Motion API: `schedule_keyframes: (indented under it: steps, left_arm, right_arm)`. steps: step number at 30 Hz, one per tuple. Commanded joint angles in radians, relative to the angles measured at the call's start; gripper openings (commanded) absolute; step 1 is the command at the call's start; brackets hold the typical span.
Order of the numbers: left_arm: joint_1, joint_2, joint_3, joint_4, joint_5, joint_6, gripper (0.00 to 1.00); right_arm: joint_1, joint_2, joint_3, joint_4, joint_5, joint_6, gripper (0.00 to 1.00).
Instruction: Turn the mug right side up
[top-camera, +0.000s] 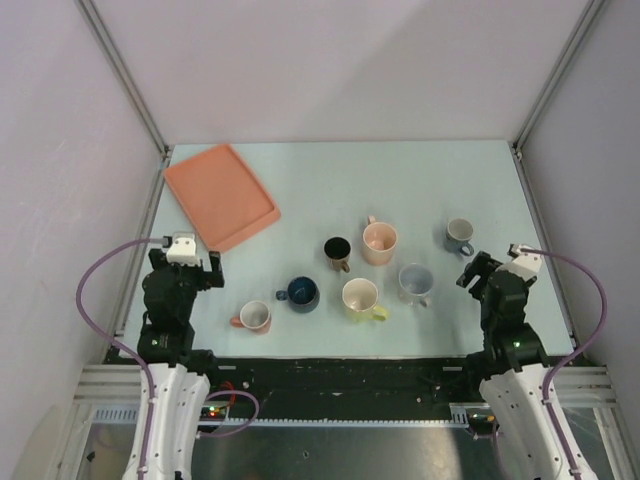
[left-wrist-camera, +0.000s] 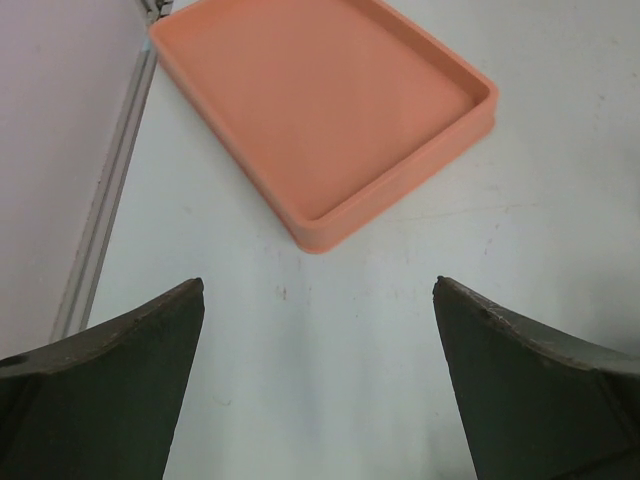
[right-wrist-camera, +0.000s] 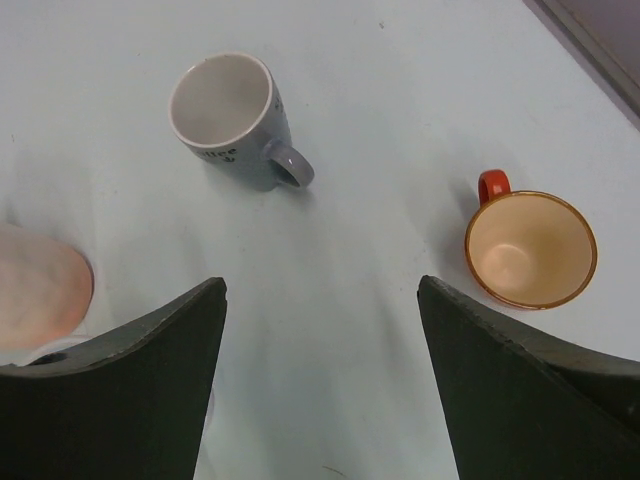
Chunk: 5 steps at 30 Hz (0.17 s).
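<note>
At the bottom of the overhead view the two arms sit at the near edge of the counter (top-camera: 300, 170); the left fingers (left-wrist-camera: 110, 380) stand wide apart with nothing between them, and beyond them lies the one orange tray (left-wrist-camera: 320, 110), toward the upper left; the right fingers (right-wrist-camera: 120, 380) are likewise wide and hold nothing.

Seven mugs stand in the middle and right of the overhead view, counted near to far: a pink mug (top-camera: 254, 317) at the lower left; a yellow mug (top-camera: 361, 298); a dark blue mug (top-camera: 300, 293); a lilac mug (top-camera: 415, 283); a black mug (top-camera: 337, 250); a peach mug (top-camera: 379, 241); a grey mug (top-camera: 459, 235) at the right. Six plainly show an open mouth; none lies on its side.

The lilac mug is the doubtful one; its top reads as flat and as pale as its wall, so I judge it the likeliest to be standing on its rim, though it is too small in that view to be sure. It stands just left of the right arm's fingers in the frame, with its long axis upright; the right arm is much the nearer, and the left arm is well apart across the cluster.

In the right wrist view a grey mug and an orange-rimmed cup (right-wrist-camera: 530, 248) stand mouth up beyond the fingers; a blurred pinkish shape (right-wrist-camera: 35, 290), cut off by the left edge, cannot be told.
</note>
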Motion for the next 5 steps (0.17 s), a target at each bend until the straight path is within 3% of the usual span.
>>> schedule_keyframes:
  steps: [1, 5]
  left_arm:
    - [0.001, 0.015, -0.016, 0.172, -0.090, -0.105, 1.00]
    - [0.000, 0.021, -0.035, 0.220, -0.094, -0.153, 1.00]
  right_arm:
    - [0.007, -0.050, -0.028, 0.062, 0.017, 0.013, 0.82]
    - [0.006, -0.086, -0.040, 0.069, 0.021, 0.009, 0.82]
